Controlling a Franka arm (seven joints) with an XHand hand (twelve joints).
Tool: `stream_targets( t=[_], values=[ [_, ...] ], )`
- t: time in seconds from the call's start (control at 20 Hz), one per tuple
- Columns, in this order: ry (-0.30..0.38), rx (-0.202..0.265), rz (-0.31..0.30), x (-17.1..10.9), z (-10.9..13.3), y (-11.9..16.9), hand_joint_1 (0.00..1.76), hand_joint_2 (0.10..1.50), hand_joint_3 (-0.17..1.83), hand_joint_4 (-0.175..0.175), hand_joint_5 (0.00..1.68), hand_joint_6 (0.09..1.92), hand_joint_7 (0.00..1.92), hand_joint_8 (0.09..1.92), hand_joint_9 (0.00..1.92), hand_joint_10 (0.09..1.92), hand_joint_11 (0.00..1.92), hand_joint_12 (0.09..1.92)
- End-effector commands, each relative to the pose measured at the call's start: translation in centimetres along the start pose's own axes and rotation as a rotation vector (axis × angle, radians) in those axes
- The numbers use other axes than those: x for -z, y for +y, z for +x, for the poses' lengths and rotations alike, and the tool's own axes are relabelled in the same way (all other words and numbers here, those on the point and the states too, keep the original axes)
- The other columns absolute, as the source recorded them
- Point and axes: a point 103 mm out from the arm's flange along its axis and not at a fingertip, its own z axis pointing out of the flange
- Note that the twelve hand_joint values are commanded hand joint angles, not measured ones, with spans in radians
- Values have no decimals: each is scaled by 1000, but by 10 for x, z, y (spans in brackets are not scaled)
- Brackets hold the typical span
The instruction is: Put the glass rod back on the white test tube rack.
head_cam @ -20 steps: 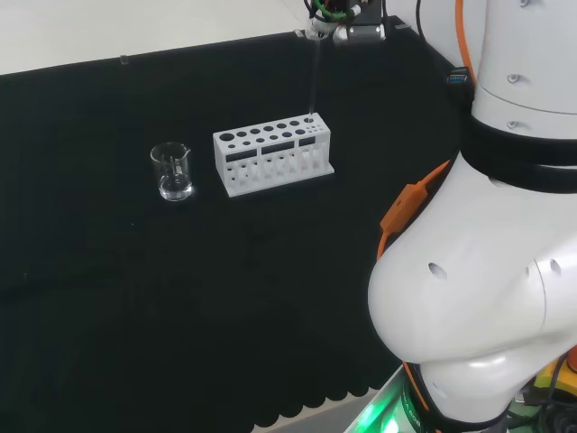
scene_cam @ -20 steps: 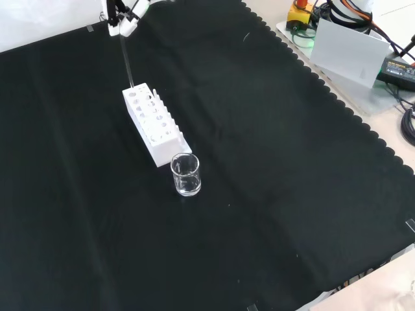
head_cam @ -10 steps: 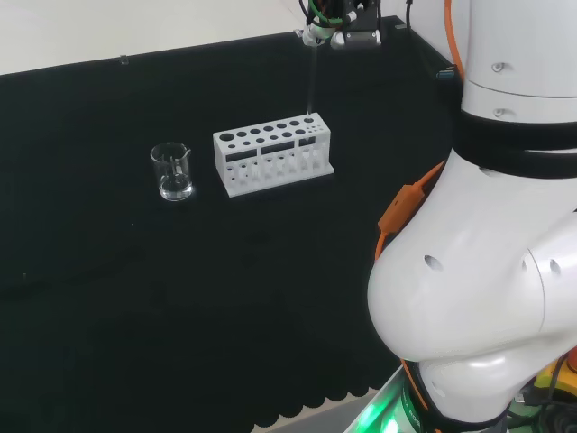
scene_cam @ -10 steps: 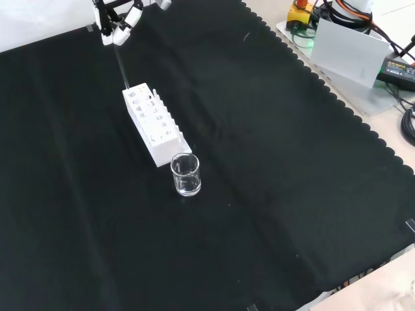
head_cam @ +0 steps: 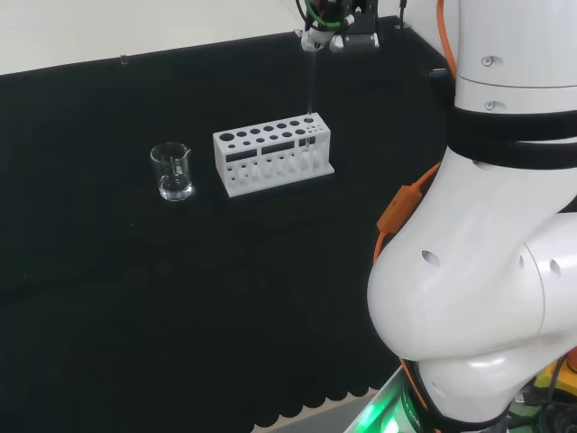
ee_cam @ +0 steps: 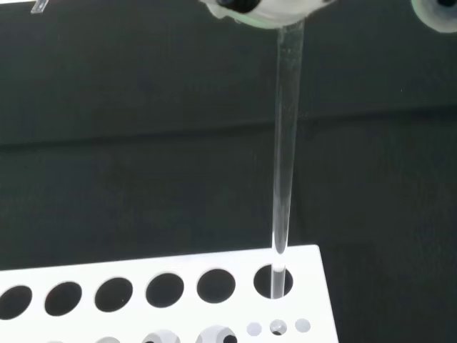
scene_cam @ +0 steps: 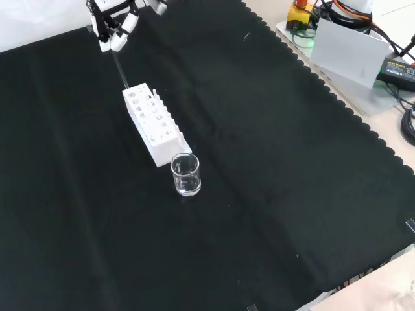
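Observation:
The white test tube rack stands on the black cloth. A clear glass rod hangs nearly upright from the hand, whose fingertips pinch its upper end. In the wrist view the rod's lower tip sits inside the end hole of the rack's back row. That is the rack's right end in the head view and its far end in the front view.
A small clear glass beaker stands just off the rack's other end. The arm's large white links rise at the right of the head view. Boxes and cables lie beyond the cloth's scalloped edge.
The hand has shifted slightly left in the front view, tilting the rod a little more. The rod's tip stays at the rack's end hole.

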Motion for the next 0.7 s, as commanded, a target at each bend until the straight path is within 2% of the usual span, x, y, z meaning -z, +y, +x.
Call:
stream_targets(
  t=[0.05, 0.7],
  values=[
    [-8, -4, 11, -1, -5, -1, 1333, 1030, -175, -175, 1450, 87, 1491, 353, 1847, 144, 1572, 641],
    [5, 1, 35, -15, -8, -6, 1332, 1031, -175, -175, 1449, 87, 1493, 351, 1849, 144, 1571, 641]
  ],
)
